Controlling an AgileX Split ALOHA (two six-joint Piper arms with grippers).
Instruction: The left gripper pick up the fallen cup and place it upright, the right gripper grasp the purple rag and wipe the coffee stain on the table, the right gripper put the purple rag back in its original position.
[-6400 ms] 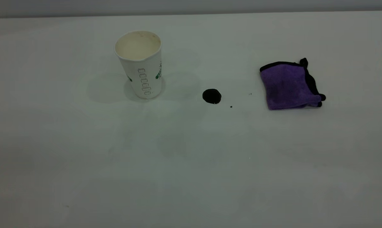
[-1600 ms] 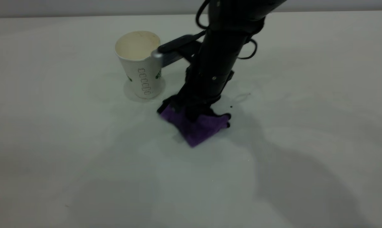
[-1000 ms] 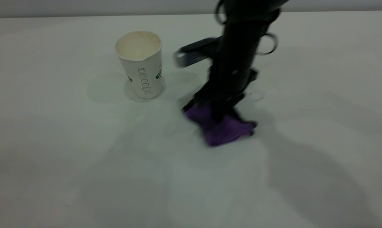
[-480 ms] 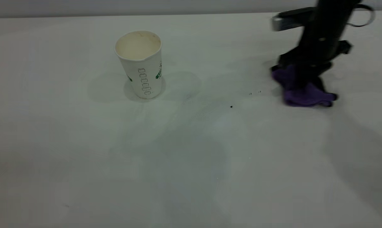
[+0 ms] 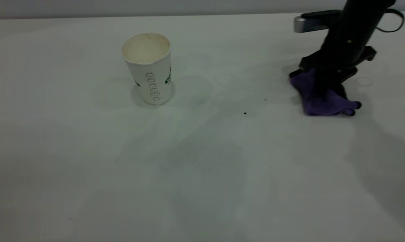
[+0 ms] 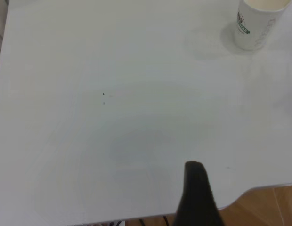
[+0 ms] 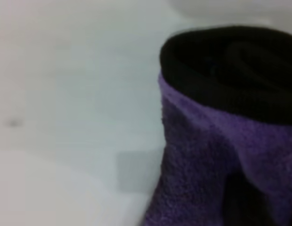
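Observation:
The white cup (image 5: 149, 67) stands upright on the table (image 5: 88, 161), left of centre; it also shows in the left wrist view (image 6: 257, 22). My right gripper (image 5: 323, 88) is at the far right, shut on the bunched purple rag (image 5: 324, 103), whose lower edge rests on the table. The rag fills about the right half of the right wrist view (image 7: 207, 169). No coffee stain shows; the spot between cup and rag is bare white. My left gripper (image 6: 198, 193) is out of the exterior view and hangs over the table's near-left edge, far from the cup.
Tiny dark specks (image 5: 245, 113) lie between the cup and the rag. The right arm's silver-grey block (image 5: 305, 24) sticks out above the rag. In the left wrist view the table edge and wooden floor (image 6: 273, 207) show.
My right gripper has carried the rag from the table's middle to the far right and then set it slightly lower. The dark stain seen earlier no longer shows. The cup has not moved.

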